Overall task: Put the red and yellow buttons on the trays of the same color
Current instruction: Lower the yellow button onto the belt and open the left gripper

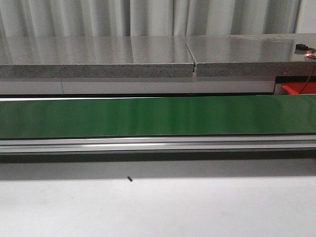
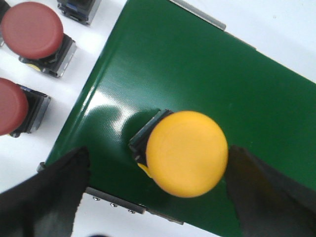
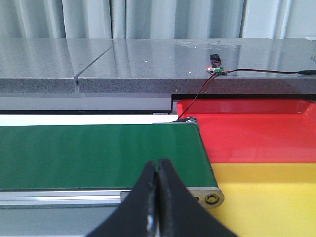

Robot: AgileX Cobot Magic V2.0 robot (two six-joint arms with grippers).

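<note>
A yellow button (image 2: 186,153) with a black base sits on the green conveyor belt (image 2: 197,74) near its end. It lies between the spread fingers (image 2: 49,197) of my open left gripper (image 2: 158,197), closer to one finger. Two red buttons (image 2: 32,29) (image 2: 7,106) rest on the white table beside the belt. In the right wrist view my right gripper (image 3: 158,170) is shut on nothing, held level and pointing toward the other end of the belt (image 3: 98,153). Past that end lie the red tray (image 3: 247,133) and the yellow tray (image 3: 266,197). Neither gripper shows in the front view.
The belt (image 1: 158,116) runs across the front view, a grey stone shelf (image 1: 148,57) behind it and a corner of the red tray (image 1: 296,89) at far right. A small black screw (image 1: 129,178) lies on the white table. A wired sensor (image 3: 216,69) sits on the shelf.
</note>
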